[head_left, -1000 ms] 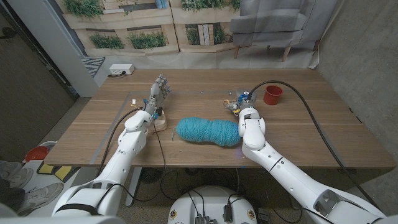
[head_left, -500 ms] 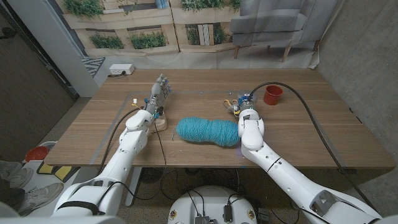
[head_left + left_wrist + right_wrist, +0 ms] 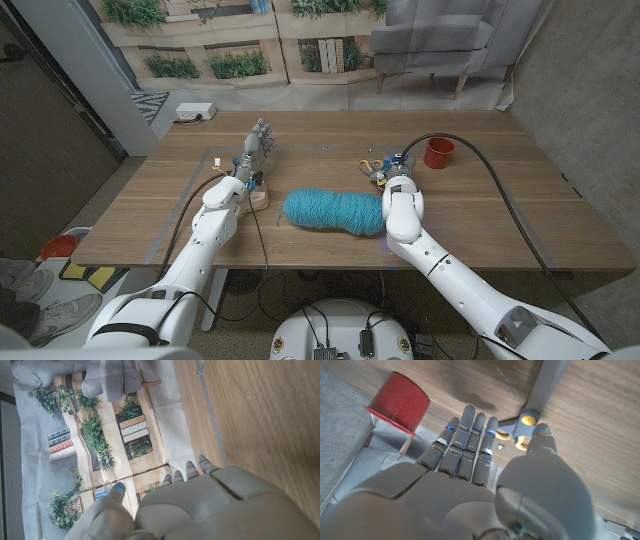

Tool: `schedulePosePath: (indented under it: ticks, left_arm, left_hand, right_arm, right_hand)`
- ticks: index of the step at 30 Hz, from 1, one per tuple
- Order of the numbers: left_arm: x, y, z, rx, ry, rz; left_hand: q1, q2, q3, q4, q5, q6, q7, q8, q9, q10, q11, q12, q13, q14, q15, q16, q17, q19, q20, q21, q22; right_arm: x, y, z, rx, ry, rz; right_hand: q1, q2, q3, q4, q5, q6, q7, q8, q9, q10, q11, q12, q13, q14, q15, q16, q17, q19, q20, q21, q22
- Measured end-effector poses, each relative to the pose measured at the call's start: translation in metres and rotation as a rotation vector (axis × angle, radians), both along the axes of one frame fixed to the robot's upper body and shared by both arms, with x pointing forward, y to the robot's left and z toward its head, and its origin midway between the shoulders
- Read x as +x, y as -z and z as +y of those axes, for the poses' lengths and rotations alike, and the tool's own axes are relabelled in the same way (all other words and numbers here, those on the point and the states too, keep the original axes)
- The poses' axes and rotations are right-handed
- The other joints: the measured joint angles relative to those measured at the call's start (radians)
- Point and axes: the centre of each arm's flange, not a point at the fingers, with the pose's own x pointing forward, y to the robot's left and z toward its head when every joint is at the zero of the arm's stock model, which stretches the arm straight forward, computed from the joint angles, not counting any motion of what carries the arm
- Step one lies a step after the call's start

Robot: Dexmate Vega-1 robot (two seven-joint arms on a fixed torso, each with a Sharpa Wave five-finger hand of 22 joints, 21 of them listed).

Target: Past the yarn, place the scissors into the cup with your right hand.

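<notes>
Past the teal yarn (image 3: 335, 212), the scissors (image 3: 371, 165) lie on the table with yellow handles (image 3: 519, 436) and grey blades (image 3: 546, 385). The red cup (image 3: 438, 152) (image 3: 397, 404) stands upright to their right, apart from them. My right hand (image 3: 393, 167) (image 3: 470, 467) hovers at the scissors, fingers stretched out beside the handles and thumb tip close to them; nothing is gripped. My left hand (image 3: 258, 146) (image 3: 200, 505) stands upright at the table's left with its fingers apart, holding nothing.
A small light wooden piece (image 3: 259, 197) lies by my left wrist. A black cable (image 3: 500, 190) arcs over the table's right side near the cup. A white power strip (image 3: 195, 113) sits on the table's far left corner.
My right arm has edged slightly forward and left toward the scissors. The left arm, yarn and cup have not moved.
</notes>
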Motion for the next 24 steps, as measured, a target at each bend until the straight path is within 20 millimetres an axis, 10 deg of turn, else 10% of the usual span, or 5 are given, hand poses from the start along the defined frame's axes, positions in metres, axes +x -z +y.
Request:
schedulePosePath:
  ticks: [24]
  left_arm:
    - [0.0031,0.0017,0.0009,-0.001,-0.007,0.010]
  left_hand:
    - [-0.002,-0.002,-0.003,0.003,0.000,0.000,0.000,0.000,0.000,0.000,0.000,0.000,0.000,0.000,0.000,0.000,0.000,0.000,0.000,-0.002,0.000]
  right_arm:
    - [0.0100,0.0036,0.0047,-0.025,-0.006,0.048]
  right_hand:
    - [0.014,0.014,0.003,0.003,0.029,0.018,-0.011,0.000,-0.002,0.016,-0.006,0.016,0.006,0.016,-0.005,-0.007,0.020,0.000,0.000,0.000,-0.005]
